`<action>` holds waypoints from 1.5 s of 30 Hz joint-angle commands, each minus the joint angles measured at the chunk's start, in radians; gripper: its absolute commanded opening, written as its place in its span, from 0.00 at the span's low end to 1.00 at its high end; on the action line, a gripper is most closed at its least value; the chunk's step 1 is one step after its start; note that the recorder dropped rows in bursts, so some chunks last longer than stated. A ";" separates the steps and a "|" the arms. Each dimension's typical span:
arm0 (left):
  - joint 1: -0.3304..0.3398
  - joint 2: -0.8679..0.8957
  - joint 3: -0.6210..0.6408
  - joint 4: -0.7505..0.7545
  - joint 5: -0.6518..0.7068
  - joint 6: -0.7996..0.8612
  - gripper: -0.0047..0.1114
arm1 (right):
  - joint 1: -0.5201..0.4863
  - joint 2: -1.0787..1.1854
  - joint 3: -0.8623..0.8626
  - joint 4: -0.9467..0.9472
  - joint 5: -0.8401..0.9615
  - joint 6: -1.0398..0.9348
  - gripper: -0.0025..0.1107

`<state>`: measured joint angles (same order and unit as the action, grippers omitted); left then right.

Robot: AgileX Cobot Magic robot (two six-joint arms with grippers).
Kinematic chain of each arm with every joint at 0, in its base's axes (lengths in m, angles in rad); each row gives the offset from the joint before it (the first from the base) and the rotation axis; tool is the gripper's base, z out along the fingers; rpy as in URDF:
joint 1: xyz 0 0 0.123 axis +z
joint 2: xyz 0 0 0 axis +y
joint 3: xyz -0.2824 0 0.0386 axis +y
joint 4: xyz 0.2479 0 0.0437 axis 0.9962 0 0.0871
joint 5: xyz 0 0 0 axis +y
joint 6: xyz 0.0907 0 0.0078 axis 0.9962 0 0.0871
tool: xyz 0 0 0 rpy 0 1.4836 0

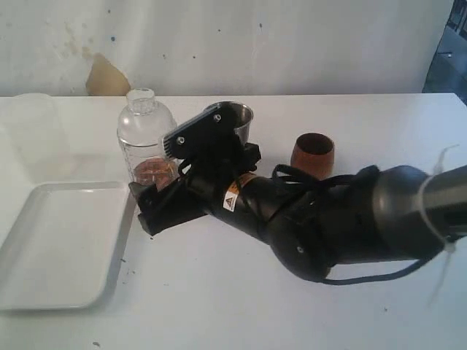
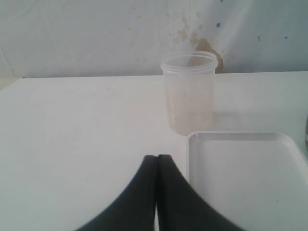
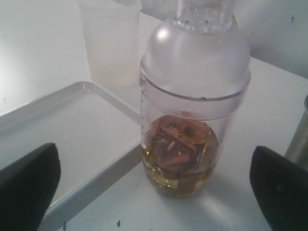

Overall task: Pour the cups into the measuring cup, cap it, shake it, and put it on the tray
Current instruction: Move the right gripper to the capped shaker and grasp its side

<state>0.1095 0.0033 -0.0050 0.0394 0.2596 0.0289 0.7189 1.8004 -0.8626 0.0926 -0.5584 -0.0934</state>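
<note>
Right tool (image 3: pixel 154 187) wide, straddling measuring cup (image 3: pixel 192 125) (beside tray (image 3: pixel 72 139), not on it). Risk: off-centre closing tips it, loosens cap (image 3: pixel 195 53). Left tool (image 2: pixel 157 192) closed, empty.

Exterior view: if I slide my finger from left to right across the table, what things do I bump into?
clear plastic cup → tray → measuring cup → steel tumbler → wooden cup
</note>
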 commanded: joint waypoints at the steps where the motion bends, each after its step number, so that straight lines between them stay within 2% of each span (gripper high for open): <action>1: -0.001 -0.003 0.005 0.005 -0.012 -0.001 0.04 | 0.002 0.112 -0.053 -0.011 -0.112 -0.008 0.95; 11: -0.001 -0.003 0.005 0.005 -0.012 -0.001 0.04 | 0.000 0.327 -0.278 0.005 -0.139 -0.027 0.95; 18: -0.001 -0.003 0.005 0.005 -0.012 -0.001 0.04 | -0.010 0.433 -0.420 0.101 -0.147 -0.035 0.95; 29: -0.001 -0.003 0.005 0.005 -0.012 -0.001 0.04 | -0.012 0.537 -0.546 0.147 -0.207 -0.040 0.95; 37: -0.001 -0.003 0.005 0.005 -0.012 -0.001 0.04 | -0.012 0.553 -0.558 0.184 -0.244 -0.040 0.93; 40: -0.001 -0.003 0.005 0.005 -0.012 -0.001 0.04 | -0.012 0.553 -0.558 0.183 -0.266 -0.040 0.78; 42: -0.001 -0.003 0.005 0.005 -0.012 -0.001 0.04 | -0.010 0.551 -0.558 0.183 -0.276 -0.040 0.54; 45: -0.001 -0.003 0.005 0.005 -0.012 -0.001 0.04 | -0.010 0.543 -0.558 0.170 -0.248 -0.040 0.11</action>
<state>0.1095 0.0033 -0.0050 0.0394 0.2596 0.0289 0.7149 2.3526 -1.4143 0.2667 -0.7992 -0.1237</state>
